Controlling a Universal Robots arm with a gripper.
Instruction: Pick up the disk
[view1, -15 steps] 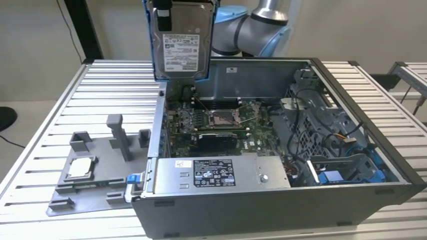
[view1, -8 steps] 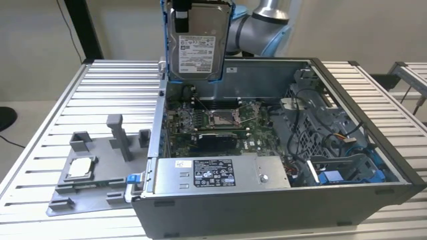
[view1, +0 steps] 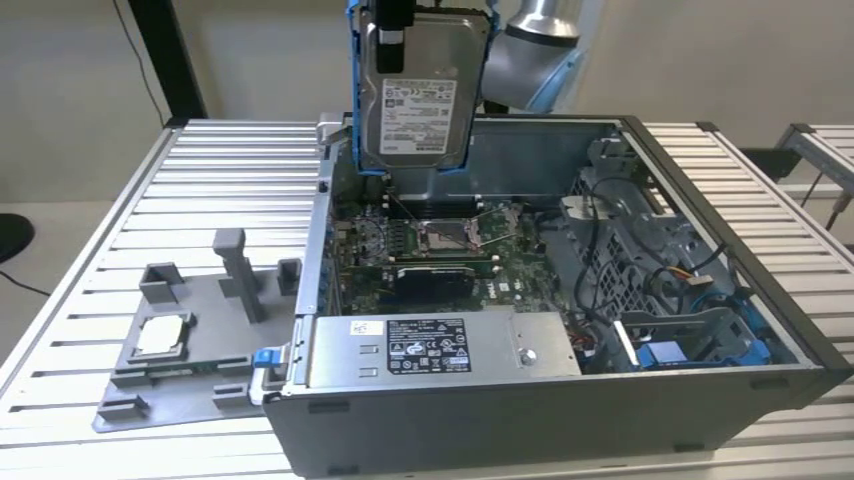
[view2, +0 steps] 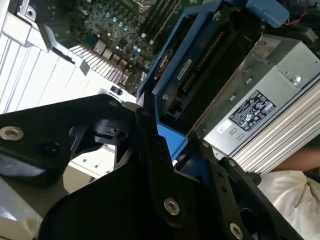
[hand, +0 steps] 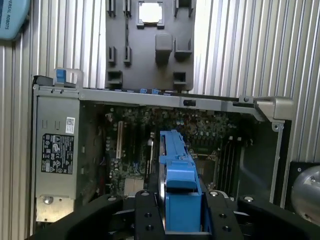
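The disk (view1: 420, 100) is a silver hard drive with a white label in a blue plastic frame. It hangs upright, lifted well above the open computer case (view1: 694, 400). My black gripper (view1: 391, 40) is shut on its upper end at the top of the exterior view. In the first wrist view the disk (hand: 176, 160) shows edge-on, and the gripper (hand: 181, 207) clamps the blue frame from both sides. In the second wrist view the gripper (view2: 165, 137) grips the blue frame, and the disk (view2: 200, 55) shows its dark underside.
Below the disk lies the motherboard (view1: 427, 245). A long grey box with a black-and-white label (view1: 427, 345) sits along the case's near wall. On the exterior view's left, a grey fixture plate (view1: 200, 340) holds a small square silver chip (view1: 160, 335). All rests on a slatted metal table (view1: 227, 180).
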